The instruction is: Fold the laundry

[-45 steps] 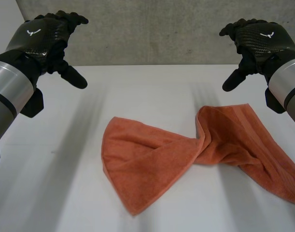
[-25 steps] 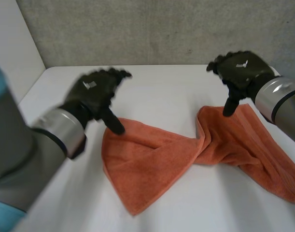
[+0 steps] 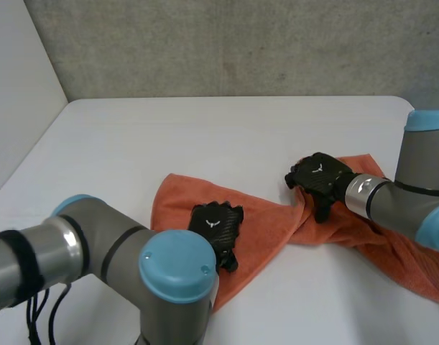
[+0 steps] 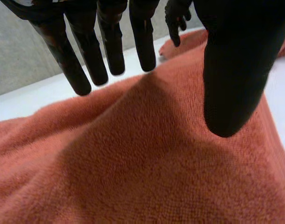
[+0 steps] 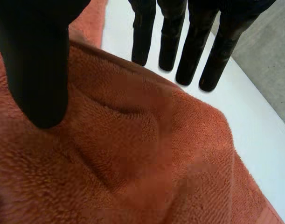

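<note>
Head view: both hands are at a twisted orange towel, and folding has not yet begun.
The towel (image 3: 262, 230) lies from the middle of the white tabletop (image 3: 205, 136) out toward 4 o'clock, twisted at its waist. The left hand (image 3: 215, 224) is over its 9 o'clock half, fingers straight, thumb apart, gripping nothing. The right hand (image 3: 318, 178), just to 3 o'clock of the twist, is equally open over a ridge of cloth. This looks like the flattening step: next, each hand must pinch cloth and undo the twist. A grey wall (image 3: 241, 43) runs along 12 o'clock, a pale wall (image 3: 18, 108) at 9.
</note>
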`<action>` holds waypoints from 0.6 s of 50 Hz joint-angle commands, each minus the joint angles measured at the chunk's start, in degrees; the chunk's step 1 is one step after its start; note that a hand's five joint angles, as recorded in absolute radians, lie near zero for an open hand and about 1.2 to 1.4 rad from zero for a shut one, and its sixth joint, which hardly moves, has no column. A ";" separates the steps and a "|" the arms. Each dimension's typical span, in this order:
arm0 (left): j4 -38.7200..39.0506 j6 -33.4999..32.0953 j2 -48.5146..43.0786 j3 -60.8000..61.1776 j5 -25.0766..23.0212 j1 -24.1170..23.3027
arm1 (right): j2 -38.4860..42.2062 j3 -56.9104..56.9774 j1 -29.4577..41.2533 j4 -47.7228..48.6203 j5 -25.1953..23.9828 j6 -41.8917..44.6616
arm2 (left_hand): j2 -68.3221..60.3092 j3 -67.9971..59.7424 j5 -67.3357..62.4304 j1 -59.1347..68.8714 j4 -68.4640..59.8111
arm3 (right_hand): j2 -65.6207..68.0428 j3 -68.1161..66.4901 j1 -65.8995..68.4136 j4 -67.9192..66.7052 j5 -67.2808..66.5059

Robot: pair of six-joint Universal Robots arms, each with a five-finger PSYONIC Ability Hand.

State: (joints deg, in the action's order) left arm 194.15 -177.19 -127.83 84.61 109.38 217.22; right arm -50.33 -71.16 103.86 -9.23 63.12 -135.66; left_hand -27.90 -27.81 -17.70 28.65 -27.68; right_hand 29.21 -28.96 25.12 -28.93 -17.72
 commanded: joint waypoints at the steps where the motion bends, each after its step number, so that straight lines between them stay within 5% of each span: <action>1: -0.09 -0.79 -2.60 -1.29 -0.48 0.57 | 1.11 0.23 0.29 3.78 -0.10 -0.13 | -10.24 -10.32 -10.43 9.48 -10.46 | 21.49 -21.74 25.58 -21.77 -22.98; 4: 0.00 -0.79 -3.56 -1.90 -0.57 0.57 | 1.19 0.32 0.29 3.96 -0.19 -0.04 | -11.07 -11.16 -11.27 10.32 -11.29 | 29.61 -29.86 33.70 -29.89 -31.10; 6: 0.00 -0.79 -4.36 -2.87 -0.48 0.57 | 1.28 0.58 0.38 4.04 -0.28 -0.04 | -27.81 -27.89 -28.00 27.05 -28.03 | 50.73 -50.97 54.81 -51.01 -52.22; 8: 0.35 -0.79 -4.54 -4.01 -0.57 0.75 | 0.93 1.90 0.46 4.48 -0.19 -0.74 | -52.04 -52.13 -52.23 51.28 -52.26 | 50.79 -51.04 54.88 -51.07 -52.28; 15: 4.47 -5.00 -3.05 -9.81 -0.57 6.10 | -2.58 2.87 0.46 6.07 0.51 -2.59 | -52.10 -52.19 -52.30 51.35 -52.32 | 50.79 -51.04 54.88 -51.07 -52.28; 23: 8.87 -13.53 9.35 -9.46 -1.80 15.51 | -15.05 0.41 0.55 10.90 2.18 -19.54 | -52.10 -52.19 -52.30 51.35 -52.32 | 50.79 -51.04 54.88 -51.07 -52.28; 30: 6.33 -13.88 14.80 -5.95 -12.16 19.11 | -20.87 -6.00 2.04 3.97 0.95 -24.12 | -52.10 -52.19 -52.30 51.35 -52.32 | 50.79 -51.04 54.88 -51.07 -52.28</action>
State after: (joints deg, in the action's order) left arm 202.77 -190.45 -117.45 75.47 105.76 233.29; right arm -67.69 -72.16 104.78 0.20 64.82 -156.89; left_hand -68.20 -68.20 -54.58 63.27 -68.21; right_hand 66.93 -67.43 54.23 -68.03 -53.98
